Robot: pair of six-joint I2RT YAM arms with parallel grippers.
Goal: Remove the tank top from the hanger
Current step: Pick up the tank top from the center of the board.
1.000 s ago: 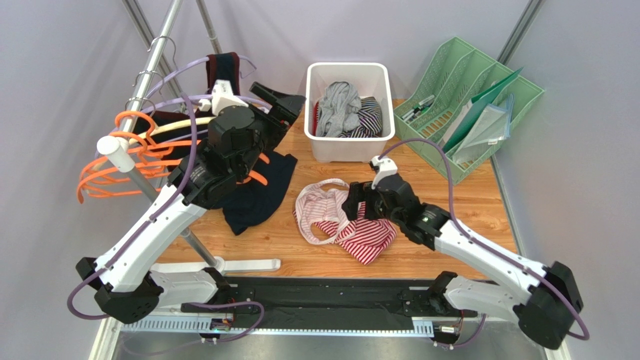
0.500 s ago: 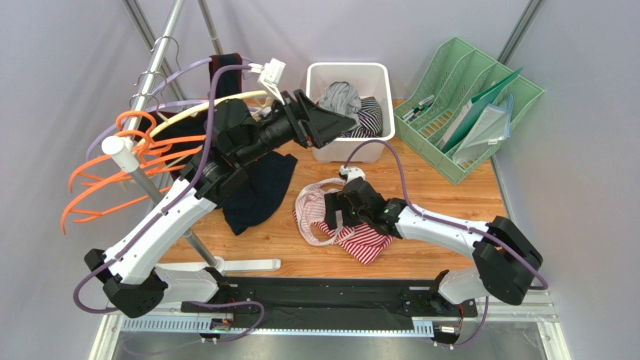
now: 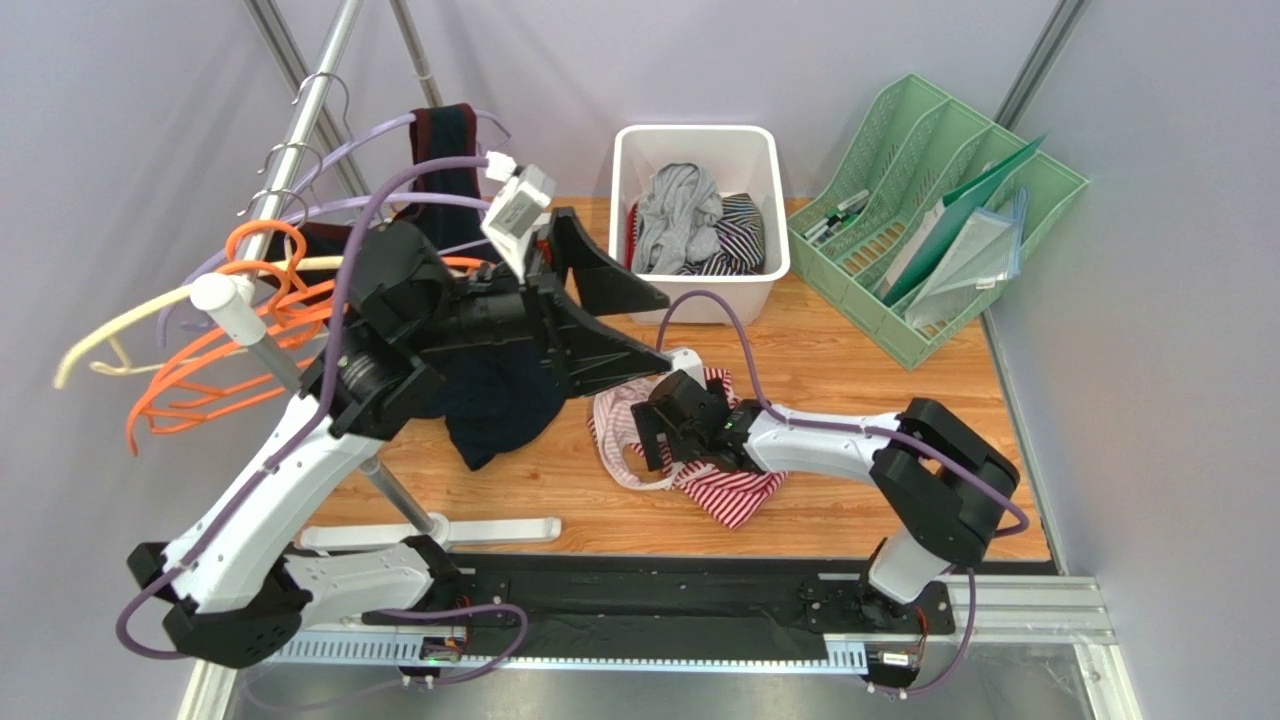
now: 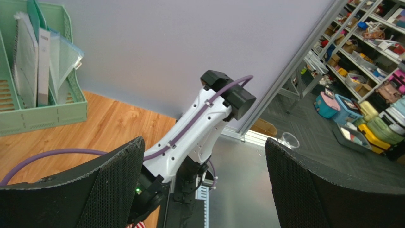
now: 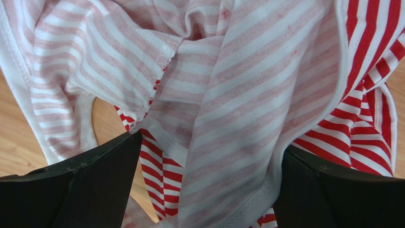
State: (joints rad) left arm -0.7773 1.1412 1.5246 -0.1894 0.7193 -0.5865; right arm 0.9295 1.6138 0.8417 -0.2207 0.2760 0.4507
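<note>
Striped tank top (image 3: 721,488) on the bench (image 3: 902,390) — orange hangers (image 3: 226,345) nearby.
Right fingers (image 5: 71,190) spread, perhaps touching it; left fingers (image 4: 95,190) open, fronting the bin (image 3: 694,135).

- The left side is crowded: the clothes rail (image 3: 308,105) slants over the tabletop (image 3: 902,390) edge, with orange hangers (image 3: 226,353) fanned off it and a dark garment (image 3: 496,413) draped below.
- The white bin (image 3: 777,195) and the green file tray (image 3: 902,120) wall off the back.
- Bare wood lies open between the striped tank top (image 3: 736,488) and the file tray.
- The right arm (image 3: 842,443) lies low across the front, and the right hand (image 5: 211,142) is spread wide just over the striped cloth.
- The left hand (image 3: 661,333), jaws apart, hangs over the gap in front of the bin.
</note>
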